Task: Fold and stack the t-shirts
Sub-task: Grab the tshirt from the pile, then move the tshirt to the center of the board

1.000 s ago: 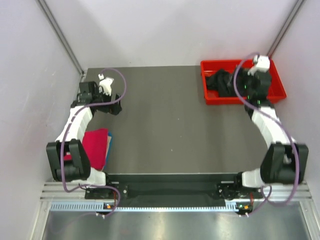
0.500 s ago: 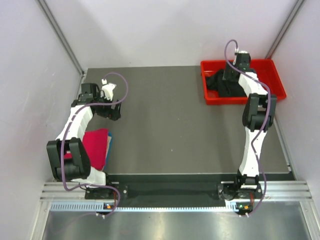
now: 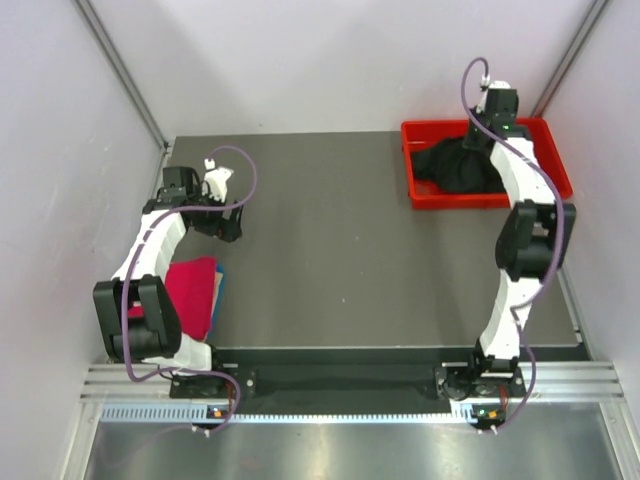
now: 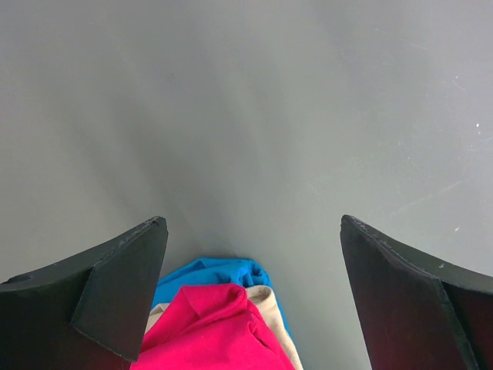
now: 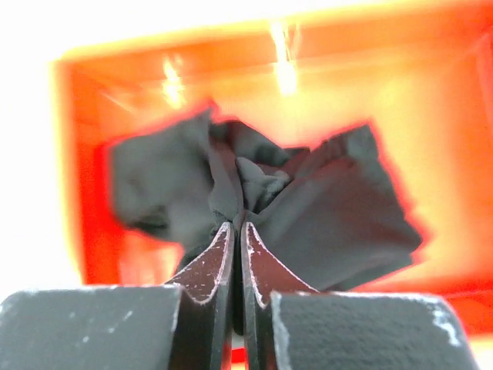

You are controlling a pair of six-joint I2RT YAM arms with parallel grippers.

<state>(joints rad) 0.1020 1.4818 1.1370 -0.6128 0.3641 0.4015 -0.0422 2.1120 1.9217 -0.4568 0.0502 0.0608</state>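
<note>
A crumpled black t-shirt (image 3: 452, 166) (image 5: 327, 208) lies in the red tray (image 3: 470, 203) at the back right. My right gripper (image 3: 478, 143) (image 5: 237, 228) reaches down into the tray, shut on a bunched fold of the black cloth. At the left edge of the table sits a folded stack with a crimson red t-shirt (image 3: 190, 292) (image 4: 216, 331) on top. A blue t-shirt's edge (image 3: 219, 288) (image 4: 212, 271) shows under it, with a beige layer (image 4: 271, 308) between. My left gripper (image 3: 226, 224) (image 4: 252, 225) hangs open just beyond the stack, nothing between its fingers.
The dark grey table (image 3: 330, 250) stretches between the stack and the tray. Pale walls close in on both sides, with slanted metal posts (image 3: 125, 75) at the back corners. The arm bases stand on the rail (image 3: 340, 385) at the near edge.
My right arm stretched out over the tray and its gripper went from open to shut on the black t-shirt. The left arm shifted only slightly.
</note>
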